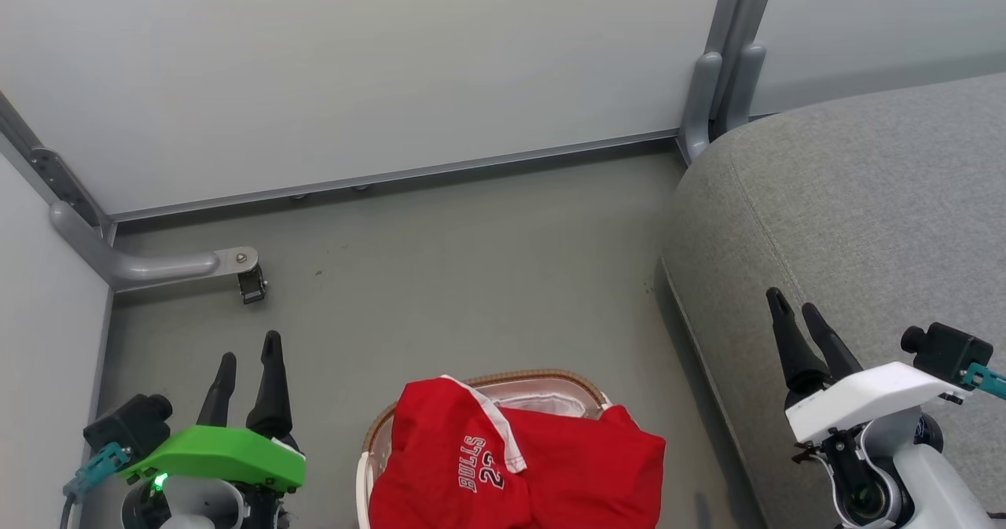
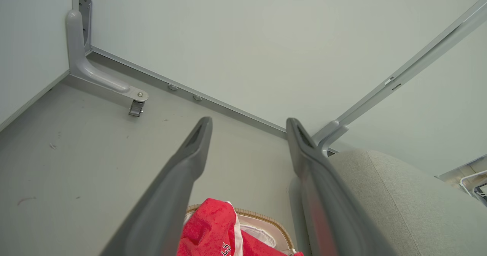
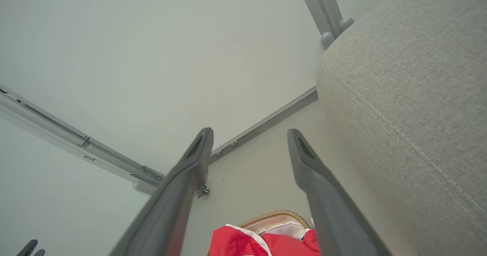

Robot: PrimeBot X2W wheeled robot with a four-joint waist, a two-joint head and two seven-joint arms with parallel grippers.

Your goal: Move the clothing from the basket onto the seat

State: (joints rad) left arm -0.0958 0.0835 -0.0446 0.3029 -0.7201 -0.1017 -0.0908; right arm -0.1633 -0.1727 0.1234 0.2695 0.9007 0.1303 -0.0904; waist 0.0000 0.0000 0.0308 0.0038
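Red clothing (image 1: 519,462) with white trim and "BULLS 22" lettering is heaped in the white basket (image 1: 366,466) with a brown woven rim, at the bottom middle of the head view. It spills over the basket's right side. The clothing (image 2: 213,225) and basket rim (image 2: 262,215) also sit low in the left wrist view, and the clothing (image 3: 243,242) in the right wrist view. The grey seat (image 1: 864,222) fills the right. My left gripper (image 1: 250,362) is open, left of the basket. My right gripper (image 1: 798,317) is open over the seat's edge. Both hold nothing.
Pale wall panels with grey metal rails close off the back and left. A grey bracket with a small caster (image 1: 251,284) juts onto the floor at the left. A grey post (image 1: 711,97) stands by the seat's far corner. Grey floor (image 1: 471,277) lies beyond the basket.
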